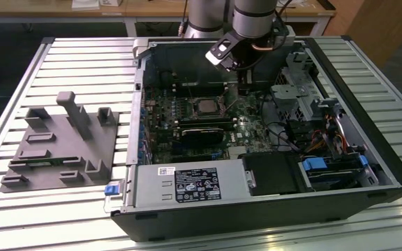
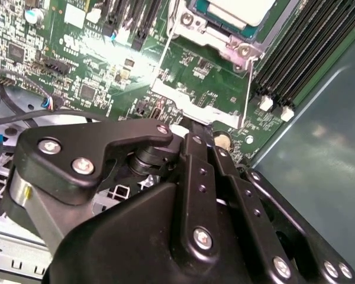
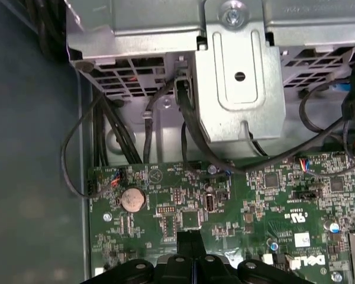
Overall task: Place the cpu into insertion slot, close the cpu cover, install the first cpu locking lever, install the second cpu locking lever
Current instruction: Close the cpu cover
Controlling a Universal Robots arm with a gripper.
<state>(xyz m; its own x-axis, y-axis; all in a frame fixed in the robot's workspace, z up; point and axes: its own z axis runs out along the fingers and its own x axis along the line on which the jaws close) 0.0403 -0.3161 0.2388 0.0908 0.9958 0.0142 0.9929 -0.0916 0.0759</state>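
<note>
1. exterior view: an open computer case (image 1: 271,212) lies on a slatted metal table (image 1: 82,57), with a grey moulded fixture (image 1: 61,141) beside it toward the exterior view's left.
2. the arm reaches down into the case from the far side. its gripper (image 1: 241,83) hangs low over the green motherboard (image 1: 246,128), near the insertion slot (image 1: 194,108) on the exterior view's right.
3. the cpu (image 1: 207,107) sits flat inside that slot. a black card (image 1: 202,135) lies just on the near side of it.
4. second wrist view: the gripper (image 2: 195,135) is seen from behind its black linkage, and its fingers come together at the tip just above the board.
5. the cpu (image 2: 239,10) shows its pale silvery top, with the silver cpu cover (image 2: 222,36) open, raised away from it.
6. a thin wire lever (image 2: 165,53) runs along one side of the cover and a second wire lever (image 2: 248,89) along another. i cannot tell whether either is hooked.
7. long black memory slots (image 2: 296,53) lie just beside the cover.
8. first wrist view: the gripper (image 3: 192,239) is clenched, the two fingers meeting along a thin seam with nothing seen between them. it hangs over the board, well apart from a round coin battery (image 3: 131,200).
9. a silver metal bracket (image 3: 239,71) and black cables (image 3: 106,139) sit beyond the board's edge.
</note>
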